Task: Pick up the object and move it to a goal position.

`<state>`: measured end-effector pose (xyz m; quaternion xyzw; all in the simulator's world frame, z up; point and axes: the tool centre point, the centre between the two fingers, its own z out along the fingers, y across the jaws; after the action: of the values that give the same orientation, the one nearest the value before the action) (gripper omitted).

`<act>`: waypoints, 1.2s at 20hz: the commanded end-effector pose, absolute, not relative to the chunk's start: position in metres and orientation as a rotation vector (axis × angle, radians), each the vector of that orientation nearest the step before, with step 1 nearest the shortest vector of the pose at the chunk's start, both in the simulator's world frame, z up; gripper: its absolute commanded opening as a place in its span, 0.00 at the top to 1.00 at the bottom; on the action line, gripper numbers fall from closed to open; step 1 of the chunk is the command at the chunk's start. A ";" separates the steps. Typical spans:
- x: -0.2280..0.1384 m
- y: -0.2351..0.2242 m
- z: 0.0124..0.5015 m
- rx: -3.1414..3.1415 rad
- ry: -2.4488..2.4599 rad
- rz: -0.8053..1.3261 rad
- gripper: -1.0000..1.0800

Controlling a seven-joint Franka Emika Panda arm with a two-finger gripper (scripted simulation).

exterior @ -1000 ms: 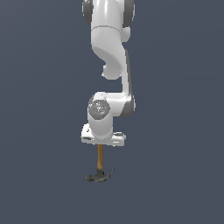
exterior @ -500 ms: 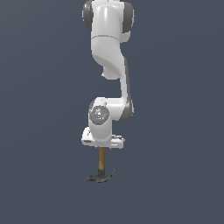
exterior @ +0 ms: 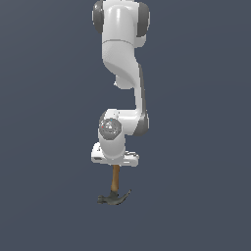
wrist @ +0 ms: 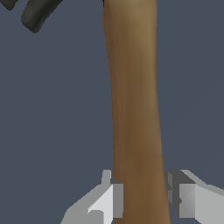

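The claw hammer (exterior: 114, 188) lies below the arm, its brown wooden handle running up under the hand and its dark grey head with curved claw (exterior: 113, 198) at the near end. My gripper (exterior: 115, 166) sits over the upper part of the handle. In the wrist view the handle (wrist: 133, 96) fills the middle, and my gripper (wrist: 145, 197) has one finger pressed on each side of it. The fingertips (wrist: 114, 199) touch the wood. A bit of the dark head (wrist: 37, 15) shows at the edge of that view.
The white arm (exterior: 122, 59) rises straight above the hand. The ground around the hammer is a plain dark grey-blue surface (exterior: 196, 196).
The hand has come down slightly over the handle. The hammer has stayed in about the same place.
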<state>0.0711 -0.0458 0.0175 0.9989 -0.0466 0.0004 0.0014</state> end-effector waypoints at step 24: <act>0.001 -0.031 0.086 3.138 -0.141 0.001 1.00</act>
<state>0.0082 -0.0323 0.0762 0.9990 -0.0450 -0.0020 0.0005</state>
